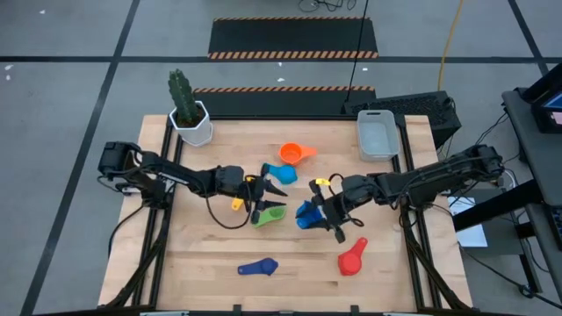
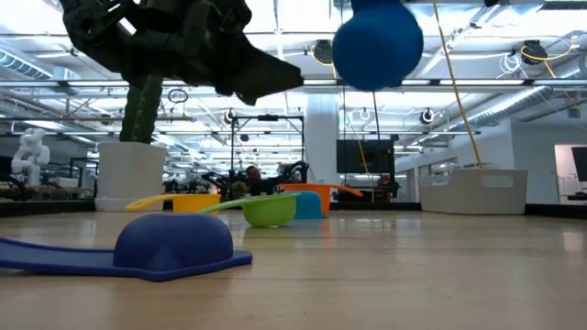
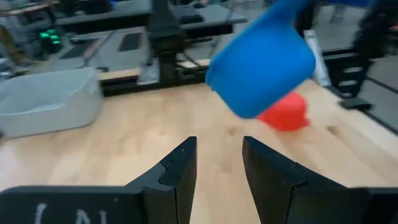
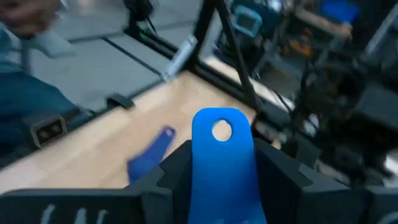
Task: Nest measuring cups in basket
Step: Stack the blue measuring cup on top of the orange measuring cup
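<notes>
Your right claw pinches the blue cup's handle, cup lifted off the table, basket well away. Left claw sits part open w/ nothing in it, facing that cup.

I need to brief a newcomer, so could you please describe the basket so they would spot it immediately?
Start at the wooden table and go to its far right corner. The basket sits there: a pale grey rectangular bin, empty, unlike the white cactus pot at the far left corner.
</notes>
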